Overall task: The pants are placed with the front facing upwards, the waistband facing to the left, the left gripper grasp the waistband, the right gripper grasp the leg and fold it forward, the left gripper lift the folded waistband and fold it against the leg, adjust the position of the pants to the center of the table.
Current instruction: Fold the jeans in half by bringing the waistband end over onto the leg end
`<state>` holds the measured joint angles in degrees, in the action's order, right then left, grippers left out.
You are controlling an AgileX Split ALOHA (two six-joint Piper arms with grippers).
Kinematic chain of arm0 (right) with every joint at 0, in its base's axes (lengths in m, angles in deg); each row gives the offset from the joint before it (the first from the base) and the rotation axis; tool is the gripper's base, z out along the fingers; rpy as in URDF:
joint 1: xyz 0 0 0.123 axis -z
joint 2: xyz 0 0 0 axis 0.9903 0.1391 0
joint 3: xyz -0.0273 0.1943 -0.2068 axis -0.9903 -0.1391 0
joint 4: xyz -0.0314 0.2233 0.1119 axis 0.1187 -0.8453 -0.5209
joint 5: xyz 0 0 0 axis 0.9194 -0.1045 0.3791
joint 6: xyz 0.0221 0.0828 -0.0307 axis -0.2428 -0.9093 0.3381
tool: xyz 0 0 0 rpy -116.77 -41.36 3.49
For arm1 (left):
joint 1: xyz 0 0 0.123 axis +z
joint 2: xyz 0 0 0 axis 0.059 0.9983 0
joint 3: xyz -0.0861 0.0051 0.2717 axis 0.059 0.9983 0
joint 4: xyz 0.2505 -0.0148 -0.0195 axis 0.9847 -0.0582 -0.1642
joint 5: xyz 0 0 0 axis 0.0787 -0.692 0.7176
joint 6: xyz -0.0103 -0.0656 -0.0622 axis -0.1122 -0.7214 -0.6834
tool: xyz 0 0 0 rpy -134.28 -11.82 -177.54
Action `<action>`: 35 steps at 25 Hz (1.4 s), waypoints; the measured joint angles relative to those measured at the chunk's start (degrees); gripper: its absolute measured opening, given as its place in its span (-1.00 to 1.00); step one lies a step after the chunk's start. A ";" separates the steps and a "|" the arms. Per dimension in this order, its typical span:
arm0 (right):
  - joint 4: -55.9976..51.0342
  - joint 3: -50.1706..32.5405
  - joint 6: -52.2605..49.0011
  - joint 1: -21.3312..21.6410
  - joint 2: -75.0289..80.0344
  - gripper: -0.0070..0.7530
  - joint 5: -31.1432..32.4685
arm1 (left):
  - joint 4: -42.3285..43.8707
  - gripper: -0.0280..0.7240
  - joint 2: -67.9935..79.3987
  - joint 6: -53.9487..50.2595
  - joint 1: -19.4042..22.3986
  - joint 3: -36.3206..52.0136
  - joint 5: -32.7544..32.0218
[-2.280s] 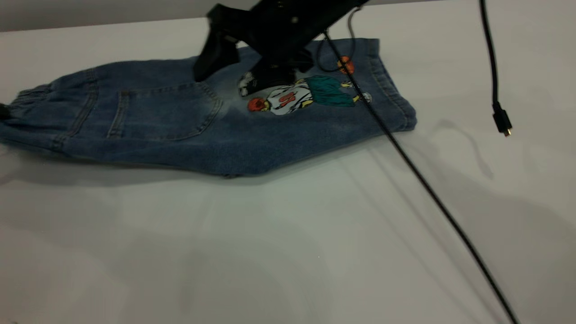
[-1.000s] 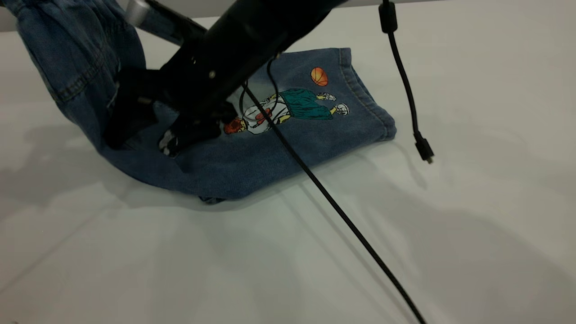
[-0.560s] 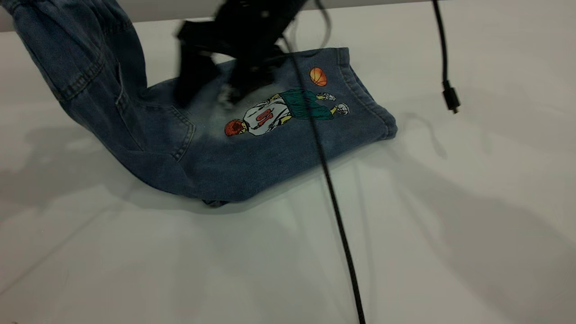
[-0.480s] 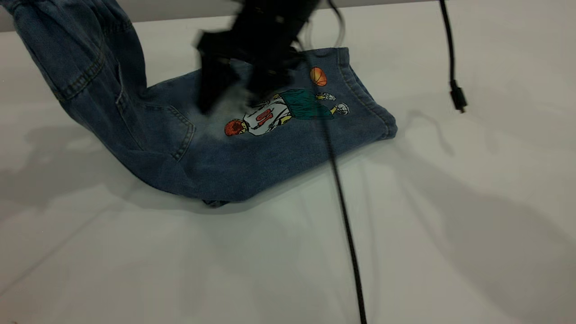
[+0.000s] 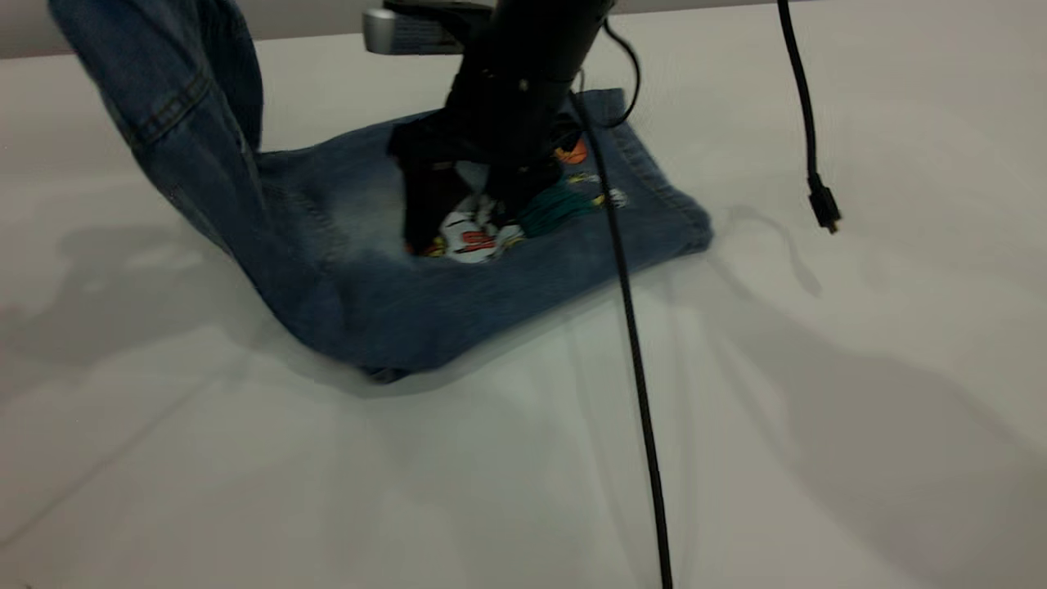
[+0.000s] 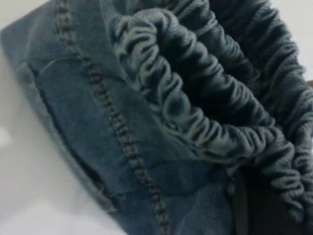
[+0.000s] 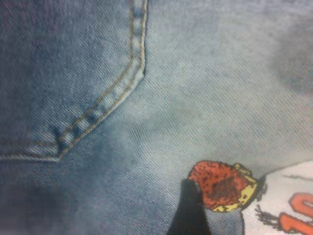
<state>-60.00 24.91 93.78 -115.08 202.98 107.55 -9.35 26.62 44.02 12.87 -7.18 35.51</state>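
- Since a moment ago, we see the right gripper (image 5: 458, 225) drop onto the leg (image 5: 523, 245) (fingers' state unclear).
- Left gripper (image 6: 249, 205), clenching the waistband (image 6: 195, 103), holds it raised left of the leg.

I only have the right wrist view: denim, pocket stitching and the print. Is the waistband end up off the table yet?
Observer: Yes. In the exterior view the left part of the pants rises off the table, out past the top edge.
Operator: Where's the waistband itself?
Observer: The left wrist view shows the ruffled waistband close up, right against the left gripper.
Operator: And my right gripper?
Observer: The right gripper is down on the leg over the print, fingers apart; the hem end lies flat.
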 joint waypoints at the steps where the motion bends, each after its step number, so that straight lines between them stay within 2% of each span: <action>1: -1.13 0.00 0.08 -0.27 0.07 0.33 -0.09 | -0.83 -0.55 0.00 0.49 -0.14 0.00 -0.33; 8: -1.88 -0.05 0.18 -0.39 0.03 0.32 0.00 | -2.63 -0.55 0.00 2.30 -5.09 -0.12 -0.29; 11: -0.46 -0.11 -0.10 0.53 -1.26 0.32 1.22 | -2.63 -0.55 0.00 1.83 -5.23 -0.19 -0.13; 15: 2.43 0.36 -0.21 2.81 -5.12 0.32 0.93 | -2.63 -0.55 0.05 1.70 -5.52 -1.66 -0.50; 19: 4.14 2.97 -1.82 6.00 -9.30 0.32 1.38 | -2.63 -0.55 0.05 1.70 -8.12 -3.94 0.17; 30: 4.36 15.51 -3.16 16.17 -17.83 0.32 9.31 | -3.03 -0.55 3.07 1.43 -20.71 -4.58 12.00; 35: 3.82 20.79 -3.68 18.32 -21.70 0.32 14.65 | -3.27 -0.55 8.84 1.43 -24.38 -4.58 17.78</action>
<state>-56.17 45.70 90.10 -96.76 181.27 122.20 -12.62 35.47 45.46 -11.51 -11.76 53.29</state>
